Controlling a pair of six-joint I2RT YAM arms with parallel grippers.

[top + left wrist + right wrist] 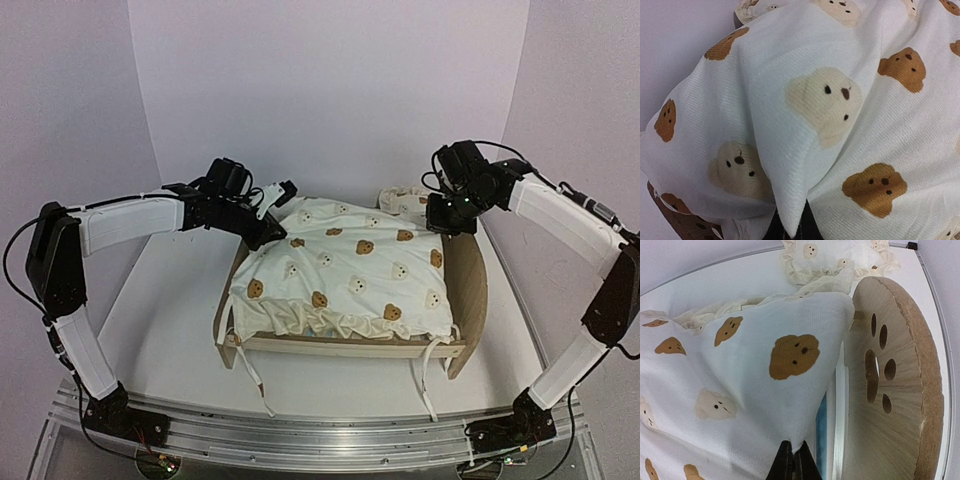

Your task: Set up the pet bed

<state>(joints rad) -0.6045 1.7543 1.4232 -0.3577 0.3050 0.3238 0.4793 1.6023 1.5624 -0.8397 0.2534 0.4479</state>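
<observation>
The left arm [130, 222] and right arm [560, 215] are built alike: smooth white shells on the long links, chunky black housings at every joint, and black bases [125, 420] at the bottom. Thin black cables [8, 262] loop loosely outside the links (one on each side). The left end effector [272, 235] and right end effector [450, 222] are black, with dark tapered fingers [790, 467].

Top external: fixed high at near edge, facing forward-down, whole tabletop [170, 330] in frame. Wrist views: very close on cushion [840, 100], shared with top; on right wrist, headboard [900, 365] too.
</observation>
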